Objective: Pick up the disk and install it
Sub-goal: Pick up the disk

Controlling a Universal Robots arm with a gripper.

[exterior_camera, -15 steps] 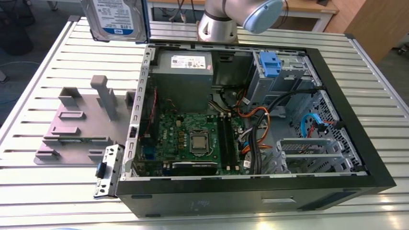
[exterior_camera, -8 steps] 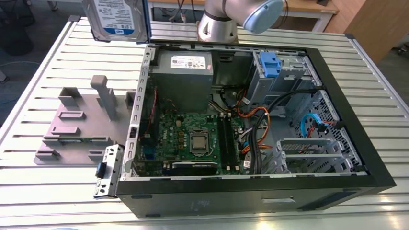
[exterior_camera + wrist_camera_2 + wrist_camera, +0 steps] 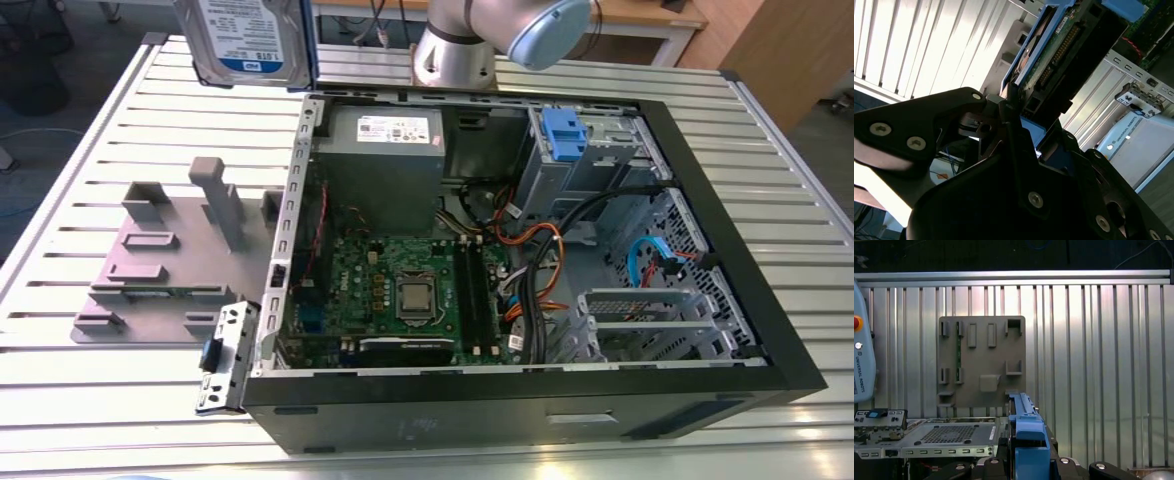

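The hand (image 3: 1004, 107) grips the disk (image 3: 247, 35) by its blue-railed edge. Below the hand, the open computer case (image 3: 534, 400) stands on the desk (image 3: 134, 120).

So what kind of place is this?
Probably a robotics lab bench for computer assembly: an open computer case on a slatted metal table, a grey fixture plate beside it, and a robot arm holding the disk.

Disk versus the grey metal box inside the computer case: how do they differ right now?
The disk hangs above the table, clamped in the gripper; the grey box sits inside the case. The disk carries a big white-and-blue label, the box a small white sticker. The box looks larger. Both are grey, rectangular metal.
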